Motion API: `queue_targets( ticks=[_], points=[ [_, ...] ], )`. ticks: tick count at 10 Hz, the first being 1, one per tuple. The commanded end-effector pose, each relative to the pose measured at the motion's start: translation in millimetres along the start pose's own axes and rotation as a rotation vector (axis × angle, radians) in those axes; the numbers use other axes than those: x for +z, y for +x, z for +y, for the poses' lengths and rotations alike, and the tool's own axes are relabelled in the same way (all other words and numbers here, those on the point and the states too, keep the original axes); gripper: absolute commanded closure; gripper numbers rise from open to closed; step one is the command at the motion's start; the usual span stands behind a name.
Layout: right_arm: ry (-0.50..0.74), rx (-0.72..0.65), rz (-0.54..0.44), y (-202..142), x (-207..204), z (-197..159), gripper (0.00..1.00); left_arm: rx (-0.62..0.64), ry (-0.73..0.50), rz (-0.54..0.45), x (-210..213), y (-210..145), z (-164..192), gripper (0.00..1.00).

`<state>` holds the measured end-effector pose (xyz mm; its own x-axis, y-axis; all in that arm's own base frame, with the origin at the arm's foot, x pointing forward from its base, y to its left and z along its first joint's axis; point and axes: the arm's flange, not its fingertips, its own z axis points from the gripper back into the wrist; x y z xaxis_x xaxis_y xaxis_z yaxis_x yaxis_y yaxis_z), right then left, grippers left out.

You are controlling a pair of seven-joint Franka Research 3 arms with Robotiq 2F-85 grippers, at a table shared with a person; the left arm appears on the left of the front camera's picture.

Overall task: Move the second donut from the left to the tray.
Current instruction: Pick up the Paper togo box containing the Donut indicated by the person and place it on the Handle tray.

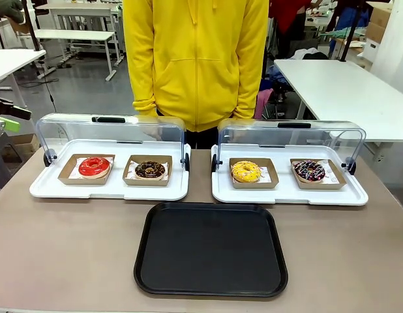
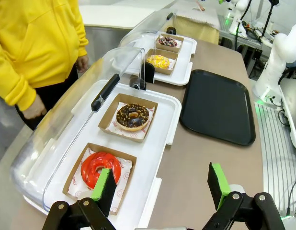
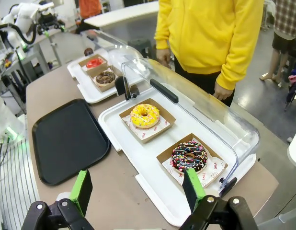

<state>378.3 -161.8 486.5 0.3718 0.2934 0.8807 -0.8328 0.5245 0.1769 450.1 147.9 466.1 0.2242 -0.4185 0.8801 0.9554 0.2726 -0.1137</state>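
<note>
My left gripper (image 2: 162,189) stands wide open, its two green pads far apart with nothing between them, and in the left wrist view it looks down past the end edge of the left white tray (image 2: 160,143). My right gripper (image 3: 137,189) is spread just as wide and holds nothing either, looking over the near edge of the right white tray (image 3: 131,153). The second donut from the left (image 2: 132,116) is a dark chocolate-glazed ring with light specks. It sits in a shallow brown cardboard holder on white paper, in the right half of the left white tray, near that tray's right edge. Beside it, toward the tray's left edge, a glossy red donut (image 2: 101,167) lies in a matching holder. Both white trays are smooth plastic with clear domed lids tipped up along their far edges. The right one carries a yellow donut (image 3: 144,115) and a dark donut with colourful sprinkles (image 3: 189,156). The tray (image 1: 211,248) is flat black plastic, a rounded rectangle with a raised rim. It lies bare at the middle of the near edge of the brown table (image 1: 64,254), just in front of the gap between the white trays. A person in a yellow hoodie (image 1: 195,59) stands at the far edge.
</note>
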Motion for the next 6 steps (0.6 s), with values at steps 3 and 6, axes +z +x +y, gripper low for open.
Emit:
queue_targets(
  ticks=[3,6],
  points=[
    [-0.001,0.015,-0.027,0.7,-1.4,-0.6,0.0,-0.001,-0.003,-0.005,-0.3,0.0,-1.1,0.0],
    [-0.001,0.015,-0.027,0.7,-1.4,-0.6,0.0,-0.001,-0.003,-0.005,-0.3,0.0,-1.1,0.0]
  ],
)
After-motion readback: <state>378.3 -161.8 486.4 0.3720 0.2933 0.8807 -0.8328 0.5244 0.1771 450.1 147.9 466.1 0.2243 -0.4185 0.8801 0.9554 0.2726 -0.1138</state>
